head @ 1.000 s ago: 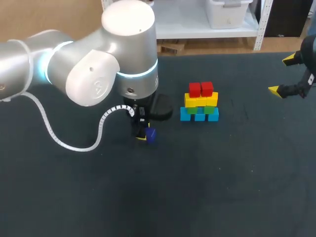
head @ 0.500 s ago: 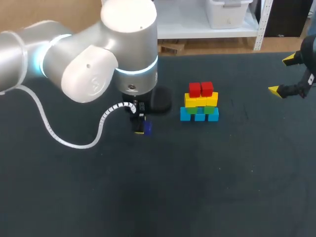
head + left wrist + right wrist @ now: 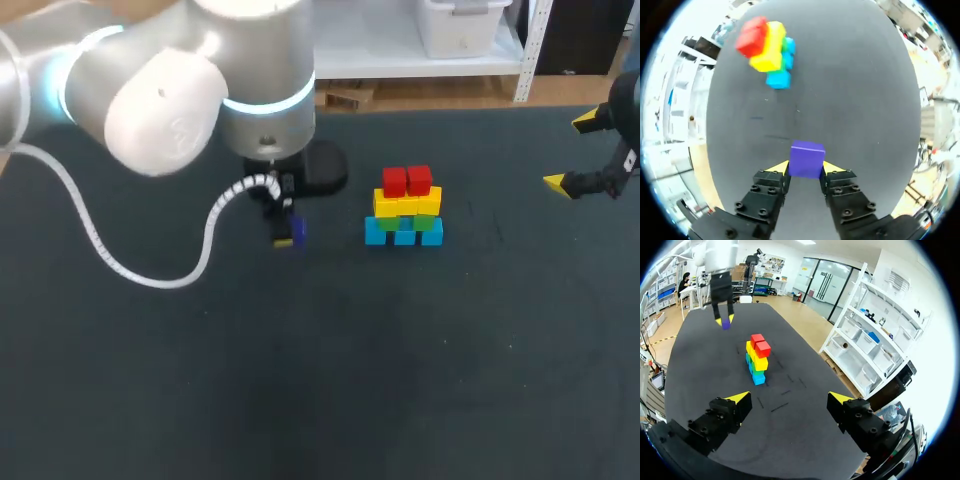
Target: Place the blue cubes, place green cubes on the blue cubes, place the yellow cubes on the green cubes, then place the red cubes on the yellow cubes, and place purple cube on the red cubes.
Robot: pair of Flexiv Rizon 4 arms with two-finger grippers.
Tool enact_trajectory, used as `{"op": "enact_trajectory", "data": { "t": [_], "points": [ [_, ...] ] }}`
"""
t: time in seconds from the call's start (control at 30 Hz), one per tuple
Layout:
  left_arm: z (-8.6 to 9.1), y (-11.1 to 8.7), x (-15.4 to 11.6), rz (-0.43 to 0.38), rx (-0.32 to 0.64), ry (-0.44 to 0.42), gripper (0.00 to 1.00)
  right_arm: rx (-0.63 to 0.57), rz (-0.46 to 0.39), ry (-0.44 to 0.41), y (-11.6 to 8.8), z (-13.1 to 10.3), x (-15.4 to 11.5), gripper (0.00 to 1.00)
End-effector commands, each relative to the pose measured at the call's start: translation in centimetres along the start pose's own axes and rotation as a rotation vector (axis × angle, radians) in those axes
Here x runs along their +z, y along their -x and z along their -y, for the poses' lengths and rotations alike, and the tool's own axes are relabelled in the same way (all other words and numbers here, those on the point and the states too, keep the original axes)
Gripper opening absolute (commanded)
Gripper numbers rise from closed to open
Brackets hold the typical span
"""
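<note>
Since a second ago my left arm has risen: its bulk has moved partly out of the head view, and my left gripper [image 3: 285,238] has carried the purple cube [image 3: 297,228] up from the spot low on the dark table [image 3: 400,400] where it was, a little closer to the level of the stack. The stack itself has not shifted, and my right gripper [image 3: 572,152] has stayed out at the table's far right side, its fingers spread wide with nothing between them. My left claw is clenched on the purple cube, one yellow tip pressed to each of two opposite faces. The cube is a plain, even purple block with crisp edges, sitting square between the tips, one flat face turned to my wrist camera and the table showing beyond it. Ahead of it and well apart stands the pile: blue cubes [image 3: 778,79] at the base, green cubes [image 3: 786,47] on them and mostly hidden, yellow cubes [image 3: 769,47] above those, and two red cubes [image 3: 752,36] side by side on top.
</note>
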State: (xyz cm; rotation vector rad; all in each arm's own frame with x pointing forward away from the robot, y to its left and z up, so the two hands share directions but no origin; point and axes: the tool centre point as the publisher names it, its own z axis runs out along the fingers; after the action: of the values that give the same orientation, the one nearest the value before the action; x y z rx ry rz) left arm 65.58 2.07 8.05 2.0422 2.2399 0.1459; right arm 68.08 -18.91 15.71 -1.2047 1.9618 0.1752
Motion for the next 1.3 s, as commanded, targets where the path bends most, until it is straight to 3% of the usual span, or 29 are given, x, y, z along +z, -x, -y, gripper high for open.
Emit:
{"op": "enact_trajectory", "data": {
  "t": [0.03,0.27,0.63,0.93,1.3],
  "points": [
    [-1.8,0.6,-2.6,-0.001,-0.04,-0.012,0.0,0.001,-0.004,-0.009,0.1,-0.2,0.1,1.0],
    [-3.9,2.3,-5.2,0.002,-0.032,0.007,0.0,0.001,-0.004,-0.009,0.1,-0.2,0.1,1.0],
    [-4.8,5.1,-7.4,-0.035,0.032,-0.073,0.0,0.001,-0.004,-0.009,0.1,-0.2,0.1,1.0],
    [-4.7,7.4,-10.0,0.051,0.002,-0.118,0.0,0.001,-0.004,-0.009,0.1,-0.2,0.1,1.0],
    [-3.6,10.0,-9.0,0.045,0.037,-0.145,0.0,0.001,-0.004,-0.009,0.1,-0.2,0.1,1.0]
  ]
}}
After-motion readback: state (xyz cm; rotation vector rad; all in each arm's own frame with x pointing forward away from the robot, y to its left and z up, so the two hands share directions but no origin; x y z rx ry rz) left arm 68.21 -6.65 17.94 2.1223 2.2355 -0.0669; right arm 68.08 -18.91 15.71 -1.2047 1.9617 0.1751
